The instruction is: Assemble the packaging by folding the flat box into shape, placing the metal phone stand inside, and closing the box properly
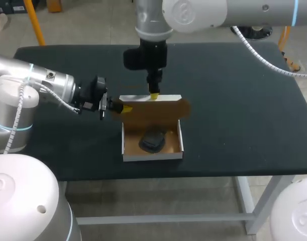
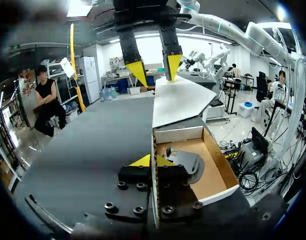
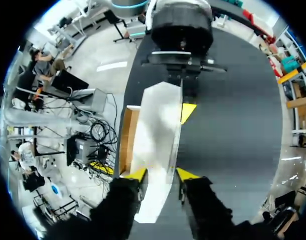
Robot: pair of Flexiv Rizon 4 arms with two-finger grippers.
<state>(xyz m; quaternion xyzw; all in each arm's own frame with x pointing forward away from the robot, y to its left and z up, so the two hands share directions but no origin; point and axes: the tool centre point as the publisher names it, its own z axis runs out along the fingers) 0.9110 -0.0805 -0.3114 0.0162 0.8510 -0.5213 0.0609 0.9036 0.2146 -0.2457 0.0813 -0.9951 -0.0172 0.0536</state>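
Now I'm at the closing step: the stand (image 1: 153, 141) lies inside the box (image 1: 152, 155) on the tabletop (image 1: 243, 100). My left end effector (image 1: 125, 108) pinches the lid (image 1: 153, 112) by its side edge; the right end effector (image 1: 154, 95) straddles its top, fingers apart. Next, I judge, the lid must fold down.

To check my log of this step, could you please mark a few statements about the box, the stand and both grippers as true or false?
1. The phone stand lies inside the box. True.
2. The lid is shut flat over the box. False: it stands raised, leaving the box open.
3. The left gripper is shut on the lid's side edge. True.
4. The right gripper reaches into the box and touches the stand. False: it is up at the lid's free edge.
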